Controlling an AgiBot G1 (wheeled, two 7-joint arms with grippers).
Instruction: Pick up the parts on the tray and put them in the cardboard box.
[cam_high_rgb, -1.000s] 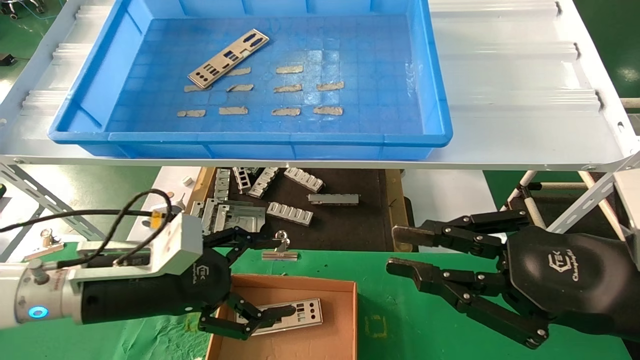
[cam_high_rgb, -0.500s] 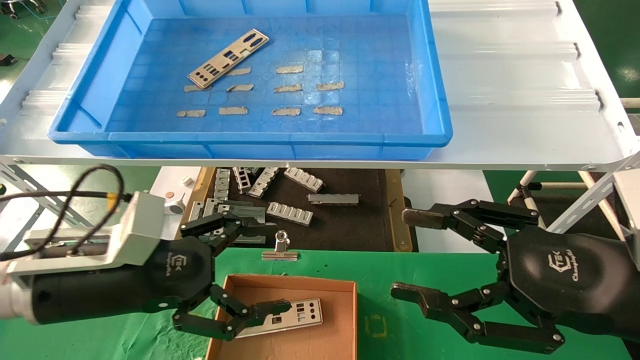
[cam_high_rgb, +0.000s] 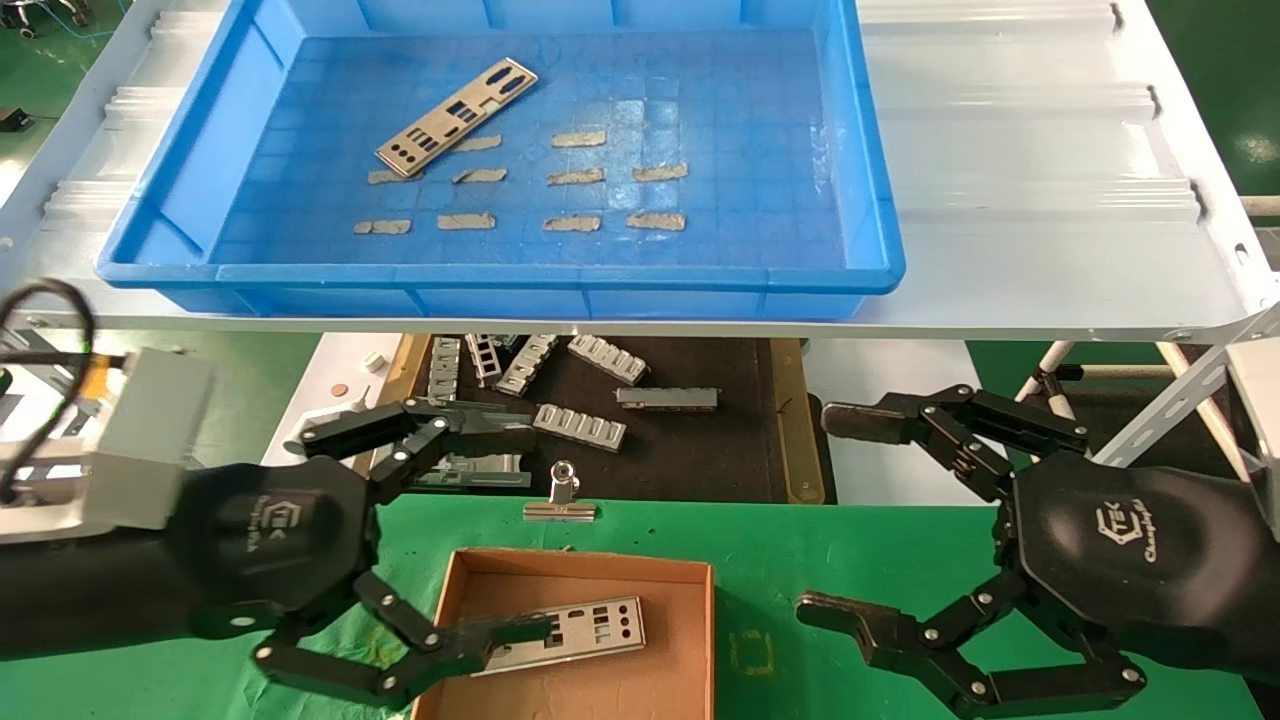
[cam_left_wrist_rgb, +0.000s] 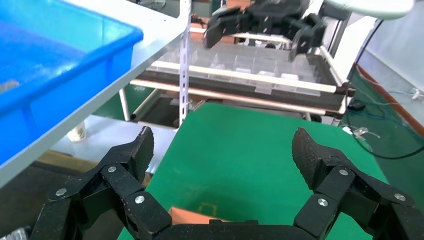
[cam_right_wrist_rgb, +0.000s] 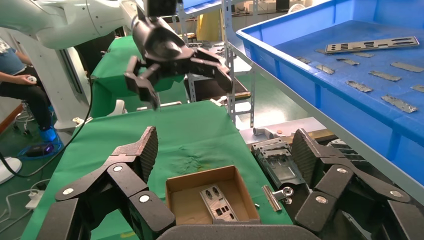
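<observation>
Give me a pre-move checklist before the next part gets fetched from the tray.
1. Left tool open and free of the delivered part: ok.
2. Delivered part lies inside the cardboard box: ok.
3. Remaining part lies flat in the tray, unobstructed: ok.
4. Right tool open, empty, beside the box: ok.
5. Left tool fully clear of the box wall: cannot tell.

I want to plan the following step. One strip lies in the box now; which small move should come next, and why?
Probably lift the open left gripper toward the blue tray: one strip already lies in the box, and another strip remains on the tray.
</observation>
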